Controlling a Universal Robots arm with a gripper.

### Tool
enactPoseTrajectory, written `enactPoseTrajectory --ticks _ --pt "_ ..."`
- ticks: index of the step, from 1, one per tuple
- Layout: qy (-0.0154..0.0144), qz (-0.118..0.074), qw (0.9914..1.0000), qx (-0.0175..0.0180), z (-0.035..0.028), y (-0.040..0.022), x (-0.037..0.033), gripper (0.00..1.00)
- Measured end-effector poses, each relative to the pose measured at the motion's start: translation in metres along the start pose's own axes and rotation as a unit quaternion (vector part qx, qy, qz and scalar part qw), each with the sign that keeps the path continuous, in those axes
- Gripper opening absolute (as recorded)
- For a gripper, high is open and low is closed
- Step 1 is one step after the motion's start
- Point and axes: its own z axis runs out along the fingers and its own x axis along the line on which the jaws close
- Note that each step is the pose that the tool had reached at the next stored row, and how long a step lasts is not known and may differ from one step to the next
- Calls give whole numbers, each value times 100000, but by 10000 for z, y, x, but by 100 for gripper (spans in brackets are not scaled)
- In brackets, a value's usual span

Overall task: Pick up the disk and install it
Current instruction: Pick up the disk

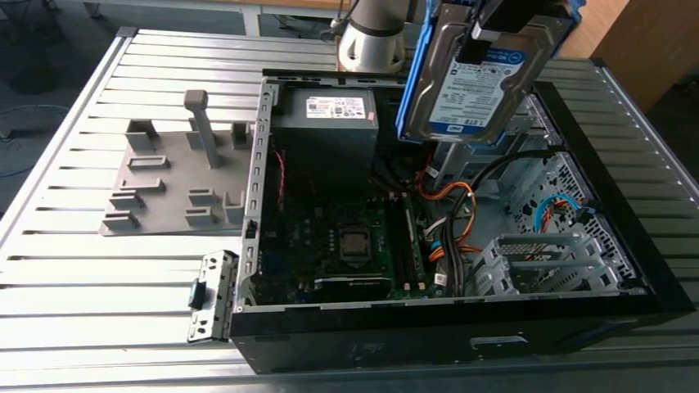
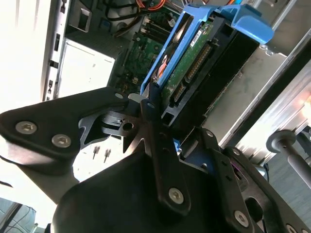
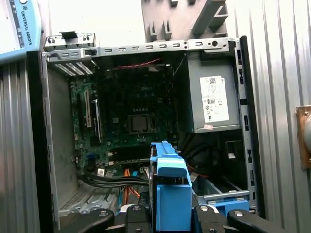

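Note:
The disk (image 1: 477,75), a silver hard drive with a white-and-blue label in a blue plastic bracket, hangs tilted in the air over the back right part of the open computer case (image 1: 262,246). My gripper (image 1: 493,34) is shut on its upper end. In the second wrist view the black fingers (image 2: 151,127) clamp the disk (image 2: 192,63) by the edge of its blue bracket, with the green circuit board side showing. In the first wrist view the bracket's blue end (image 3: 170,187) stands between the gripper (image 3: 167,213) links, above the case interior.
Inside the case lie the grey power-supply box (image 1: 327,123), the motherboard (image 1: 340,239), orange and black cables (image 1: 453,201) and a metal drive cage (image 1: 546,262). A grey fixture plate with posts (image 1: 175,176) sits on the slatted metal table (image 1: 77,270) at the exterior view's left.

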Motion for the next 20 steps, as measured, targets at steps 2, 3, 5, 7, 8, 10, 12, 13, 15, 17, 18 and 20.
enactPoseTrajectory --ticks 2,3,5,7,8,10,12,13,15,17,18,20 --pt "5 1 100000 0 0 -5 18 36" --pt "-2 2 100000 0 1 -8 28 36" --pt "2 0 100000 0 1 -14 46 36" --pt "3 0 100000 0 1 -19 64 36" --pt "-2 0 100000 2 1 -22 73 36" --pt "-3 -1 100000 0 2 -28 91 36" --pt "4 -2 100000 -1 1 -34 107 36" --pt "5 0 100000 -1 1 -37 115 36" --pt "3 1 100000 0 2 -44 130 36" --pt "-2 2 100000 0 3 -50 146 36" --pt "0 2 100000 1 3 -53 154 36" --pt "2 0 100000 -1 3 -59 168 36"
